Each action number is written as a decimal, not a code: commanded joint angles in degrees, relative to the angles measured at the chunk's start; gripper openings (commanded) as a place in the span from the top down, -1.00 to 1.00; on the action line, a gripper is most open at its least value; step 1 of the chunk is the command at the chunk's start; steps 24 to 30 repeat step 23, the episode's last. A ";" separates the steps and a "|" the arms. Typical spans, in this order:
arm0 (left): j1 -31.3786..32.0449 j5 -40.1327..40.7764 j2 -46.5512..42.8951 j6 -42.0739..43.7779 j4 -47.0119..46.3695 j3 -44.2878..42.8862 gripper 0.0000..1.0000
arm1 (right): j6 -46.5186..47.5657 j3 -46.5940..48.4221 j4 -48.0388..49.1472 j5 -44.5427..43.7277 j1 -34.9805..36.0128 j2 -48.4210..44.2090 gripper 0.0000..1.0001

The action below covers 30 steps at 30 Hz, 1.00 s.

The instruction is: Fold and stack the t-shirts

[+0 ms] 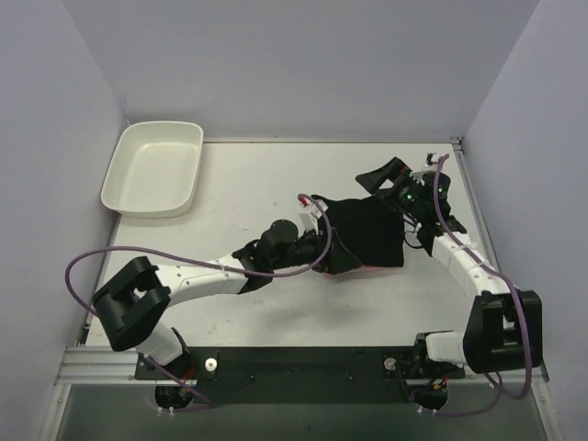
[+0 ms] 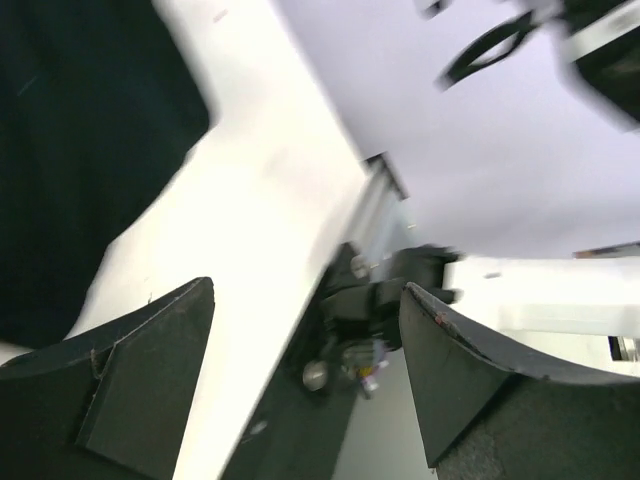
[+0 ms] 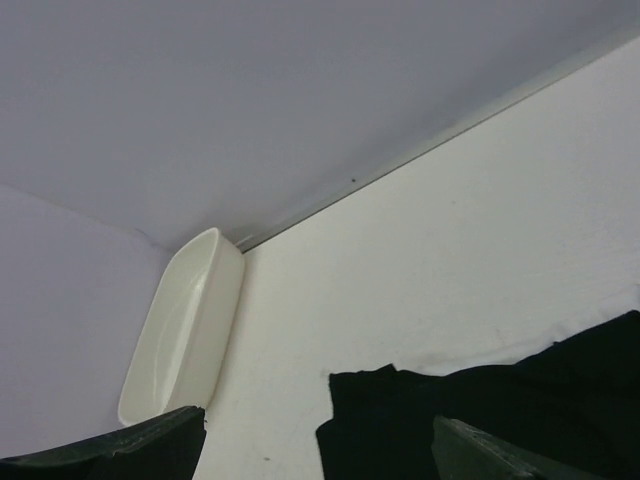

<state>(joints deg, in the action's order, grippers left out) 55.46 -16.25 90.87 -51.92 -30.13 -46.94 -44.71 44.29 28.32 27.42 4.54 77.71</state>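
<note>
the left jaws stand wide apart, their dark fingers [image 2: 140, 390] framing the table's edge and dark hardware beyond it, with nothing held between them; that view is smeared, so i judge the wrist is in motion. seen from above they sit low at the left edge of the black shirt [image 1: 367, 230], just beside the cloth and not pinching it. the right jaws are spread just as wide, fingers [image 3: 500, 455] at the bottom corners of their own view, black cloth lying below and ahead of them but none of it caught — from above they hang by the shirt's far right corner. so neither arm holds anything. the shirt lies right of the table's middle, gathered into a compact, rough rectangle with a loose flap toward the far right. a thin pink edge [image 1: 367, 270] peeks out along its near side, most likely the pink shirt underneath, which would make this the top of a stack. no daisy-print shirt shows. the two arms flank the cloth from opposite sides, a stance that suits tidying or turning over one more fold with both ends managed together. the tray [image 1: 195, 165] sits well apart at the far left corner, playing no part here.
</note>
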 commanded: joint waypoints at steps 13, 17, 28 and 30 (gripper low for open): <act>1.14 18.31 -16.77 12.10 35.21 -15.20 -0.93 | 8.57 -2.99 -19.15 -18.69 18.83 -16.43 -1.00; 0.27 30.21 -21.69 13.86 45.05 -14.33 -0.94 | 12.53 -3.16 -28.12 -28.89 26.73 -23.47 -1.00; -1.06 40.23 -30.39 13.78 53.42 -10.64 -0.95 | 17.99 -1.49 -38.66 -46.64 34.30 -34.20 -1.00; -1.06 40.23 -30.39 13.78 53.42 -10.64 -0.95 | 17.99 -1.49 -38.66 -46.64 34.30 -34.20 -1.00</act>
